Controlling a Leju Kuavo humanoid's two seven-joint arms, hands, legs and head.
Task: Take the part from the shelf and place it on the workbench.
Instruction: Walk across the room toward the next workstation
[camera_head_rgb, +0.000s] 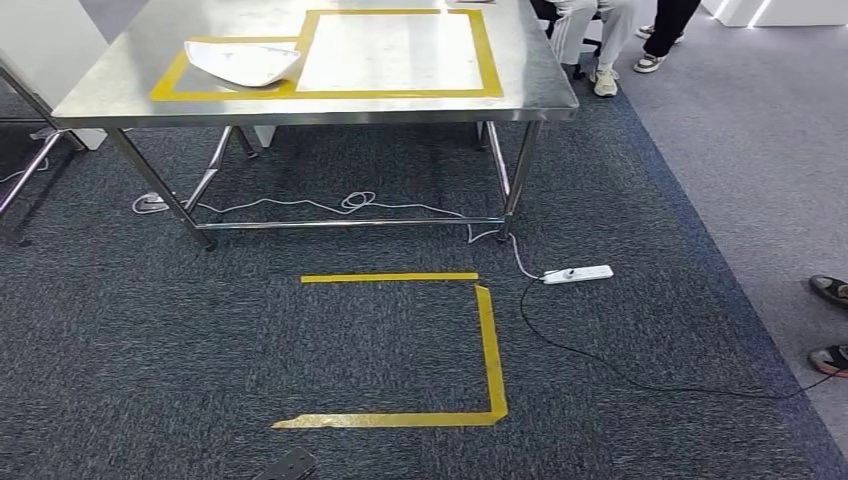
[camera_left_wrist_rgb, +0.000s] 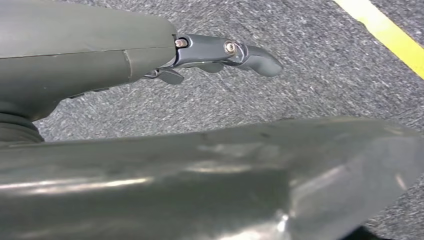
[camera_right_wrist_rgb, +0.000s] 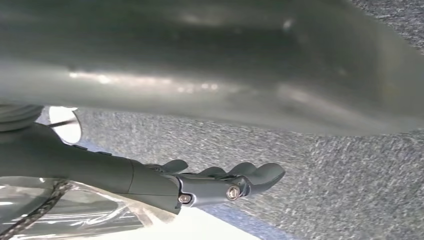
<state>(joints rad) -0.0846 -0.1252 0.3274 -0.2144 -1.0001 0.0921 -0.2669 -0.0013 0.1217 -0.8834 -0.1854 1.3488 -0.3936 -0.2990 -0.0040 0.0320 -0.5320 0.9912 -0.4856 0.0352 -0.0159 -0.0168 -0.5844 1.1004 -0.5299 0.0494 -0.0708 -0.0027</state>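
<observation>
Head view: the white part (camera_head_rgb: 243, 62) is lying on the tabletop (camera_head_rgb: 130, 85), near its left edge.
Left hand (camera_left_wrist_rgb: 220, 55) and right hand (camera_right_wrist_rgb: 225, 182) are hanging empty, fingers loosely apart, well short of it.

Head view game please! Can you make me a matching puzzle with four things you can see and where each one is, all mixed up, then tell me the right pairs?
Things:
1. white part
2. power strip
3. yellow tape outline
4. person's shoes

Places:
A. on the carpet in front of the workbench, open on one side
B. at the right edge of the picture, on the floor
C. on the steel workbench, inside a small yellow-taped box
D. on the carpet near the workbench's right front leg, with a black cable and a white one

Pairs: 1-C, 2-D, 3-A, 4-B
</observation>
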